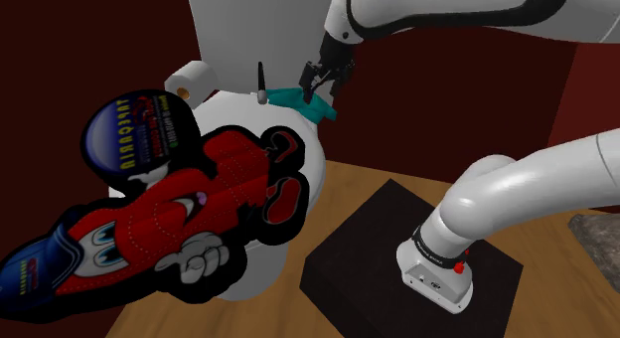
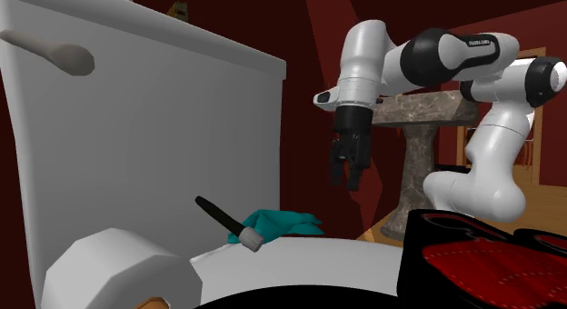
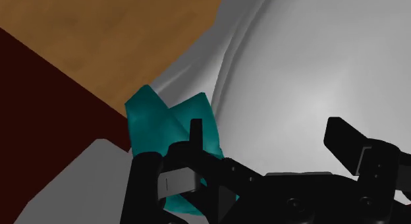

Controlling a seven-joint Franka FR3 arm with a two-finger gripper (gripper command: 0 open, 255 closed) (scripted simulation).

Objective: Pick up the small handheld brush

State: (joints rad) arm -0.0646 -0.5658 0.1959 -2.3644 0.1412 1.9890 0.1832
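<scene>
The gripper [image 1: 318, 85] hangs over the toilet lid [image 2: 345, 262], its fingers spread and pinching nothing. The brush [image 2: 249, 239], with a black handle and grey head, lies on the lid's far edge near the tank [image 2: 145, 125], below the gripper and apart from it. A paper roll [image 1: 189, 80] sits to the shoulder view's left of the brush

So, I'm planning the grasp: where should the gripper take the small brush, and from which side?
Take the brush by its black handle: it slants up clear of the white lid, while the teal cloth lies soft against it. Probably come from above, the open gripper closing across the handle.
</scene>
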